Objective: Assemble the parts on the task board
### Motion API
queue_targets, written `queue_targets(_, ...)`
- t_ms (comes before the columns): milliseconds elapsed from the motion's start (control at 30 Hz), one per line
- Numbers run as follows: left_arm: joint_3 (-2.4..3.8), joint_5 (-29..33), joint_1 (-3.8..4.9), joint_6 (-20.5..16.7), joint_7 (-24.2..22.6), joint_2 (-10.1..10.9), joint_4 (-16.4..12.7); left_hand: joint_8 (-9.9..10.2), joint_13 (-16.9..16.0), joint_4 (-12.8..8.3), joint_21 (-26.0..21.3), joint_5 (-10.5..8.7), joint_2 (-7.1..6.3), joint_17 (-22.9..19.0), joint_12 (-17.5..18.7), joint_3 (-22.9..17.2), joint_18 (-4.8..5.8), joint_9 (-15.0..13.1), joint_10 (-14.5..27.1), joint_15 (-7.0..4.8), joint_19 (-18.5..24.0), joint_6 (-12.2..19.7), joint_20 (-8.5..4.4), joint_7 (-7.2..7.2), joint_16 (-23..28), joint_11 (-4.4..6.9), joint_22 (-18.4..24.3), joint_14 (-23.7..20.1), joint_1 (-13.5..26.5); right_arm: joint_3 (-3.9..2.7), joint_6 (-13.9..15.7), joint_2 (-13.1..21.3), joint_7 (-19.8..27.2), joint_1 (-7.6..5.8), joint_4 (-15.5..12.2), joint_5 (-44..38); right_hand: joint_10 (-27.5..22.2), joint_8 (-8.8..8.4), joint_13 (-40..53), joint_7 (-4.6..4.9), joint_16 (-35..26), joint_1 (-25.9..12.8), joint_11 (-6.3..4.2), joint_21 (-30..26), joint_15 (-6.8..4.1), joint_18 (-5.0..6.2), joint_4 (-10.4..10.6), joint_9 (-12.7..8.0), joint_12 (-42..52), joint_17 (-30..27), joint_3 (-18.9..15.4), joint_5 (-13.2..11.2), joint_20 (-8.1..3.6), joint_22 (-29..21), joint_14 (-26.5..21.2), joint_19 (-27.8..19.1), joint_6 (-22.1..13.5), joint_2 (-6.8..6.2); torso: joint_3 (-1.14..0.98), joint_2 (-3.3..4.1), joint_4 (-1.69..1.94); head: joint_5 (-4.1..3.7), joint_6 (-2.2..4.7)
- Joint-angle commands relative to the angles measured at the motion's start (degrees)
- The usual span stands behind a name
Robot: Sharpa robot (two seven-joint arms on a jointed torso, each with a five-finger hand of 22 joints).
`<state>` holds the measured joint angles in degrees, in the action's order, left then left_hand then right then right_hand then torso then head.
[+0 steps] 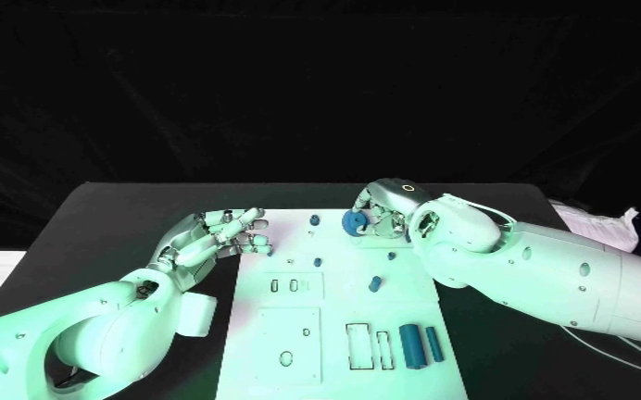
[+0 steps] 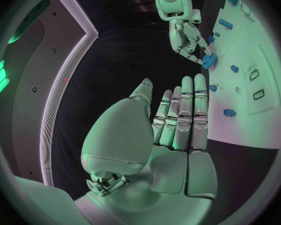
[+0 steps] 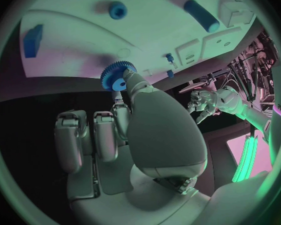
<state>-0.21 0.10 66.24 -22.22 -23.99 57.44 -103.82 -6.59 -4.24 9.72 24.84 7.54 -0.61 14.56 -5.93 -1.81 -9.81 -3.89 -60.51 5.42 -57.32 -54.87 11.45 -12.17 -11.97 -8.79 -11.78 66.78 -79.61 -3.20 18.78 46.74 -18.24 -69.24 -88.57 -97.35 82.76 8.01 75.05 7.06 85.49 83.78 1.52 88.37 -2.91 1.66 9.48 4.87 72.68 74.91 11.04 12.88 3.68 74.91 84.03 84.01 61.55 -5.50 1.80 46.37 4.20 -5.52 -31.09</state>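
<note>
Your white board [image 1: 341, 307] sits in the middle of the black table [image 1: 120, 210], with bare black table open on both long sides and beyond the far edge. The right hand [image 1: 381, 207] is at the board's far edge, toward one o'clock, and it pinches a blue gear [image 1: 354, 223] between the thumb and a finger; the right wrist view shows the gear [image 3: 118, 75] at the fingertips, right at the board's rim. You cannot tell whether the gear touches the board.

The left hand [image 1: 220, 238] hovers at the board's left edge, near ten o'clock, palm facing you, fingers stretched out side by side and holding nothing. Its fingertips [image 1: 257, 226] reach just over the edge.

Small blue pegs [image 1: 318, 260] stand scattered across the far half of the board, with one slanted blue piece [image 1: 377, 282] near the middle. At the near right, toward five o'clock, two blue cylinders [image 1: 411, 344] lie side by side just beside outlined rectangular slots [image 1: 359, 345]. The middle of the board between the two hands is open.
</note>
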Motion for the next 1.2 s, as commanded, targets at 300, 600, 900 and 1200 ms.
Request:
queue_targets(300,0.04,0.1,0.08,1.67,-0.02,-0.39,0.03,0.38,0.05,-0.31,0.01,-0.18,0.46,0.1,0.36,-0.06,-0.5,0.04,0.06,0.26,0.22,0.1,0.15,-0.19,0.23,-0.29,0.0,0.06,-0.02,0.18,1.28,-6.43,-1.68,-0.21,0.19,-3.78,1.09,0.14,1.26,-1.7,0.03,-1.97,-1.0,0.34,-0.29,-0.89,1.19,1.33,-1.08,4.86,1.42,0.41,-0.34,11.95,4.05,3.6,2.82,0.75,0.08,0.03,0.2,0.36,0.09)
queue_targets(600,0.04,0.1,0.08,1.73,0.05,-0.5,0.13,0.42,0.06,-0.36,0.01,-0.19,0.47,0.13,0.4,-0.06,-0.5,0.05,0.09,0.26,0.23,0.12,0.15,-0.18,0.26,-0.29,0.0,0.06,-0.06,1.12,-0.45,-10.78,-1.46,0.39,4.06,-3.79,0.99,-0.07,1.15,-1.6,-0.06,-2.26,-0.92,0.3,-0.23,-0.87,1.26,1.3,-1.33,4.7,1.6,0.35,-0.3,11.86,4.01,3.52,2.62,0.64,0.08,0.06,0.06,0.68,-0.12)
queue_targets(900,0.04,0.1,0.08,1.73,0.06,-0.5,0.12,0.42,0.06,-0.36,0.01,-0.19,0.47,0.13,0.4,-0.06,-0.5,0.05,0.09,0.26,0.23,0.12,0.15,-0.18,0.26,-0.29,0.0,0.06,-0.06,1.38,-2.2,-12.59,-1.92,0.68,6.45,-3.8,0.88,-0.43,1.11,-1.4,-0.1,-2.87,-0.75,0.27,-0.09,-0.86,1.36,1.25,-1.61,4.66,1.78,-0.1,-0.2,11.8,4.0,3.47,2.31,0.3,0.07,0.04,-0.02,0.73,-0.2)
queue_targets(1200,0.04,0.1,0.08,1.74,0.12,-0.46,0.1,0.42,0.06,-0.36,0.01,-0.19,0.47,0.13,0.4,-0.06,-0.5,0.05,0.09,0.26,0.23,0.12,0.15,-0.18,0.26,-0.29,0.0,0.06,-0.06,1.48,-2.26,-13.16,-2.2,0.7,7.21,-3.82,-1.12,-4.19,-1.81,0.47,-0.25,-6.15,0.85,0.04,1.15,-0.75,2.64,0.03,-6.48,4.48,0.44,-4.11,0.68,11.33,3.95,3.08,-3.14,-1.96,0.01,0.07,-0.12,0.76,-0.14)
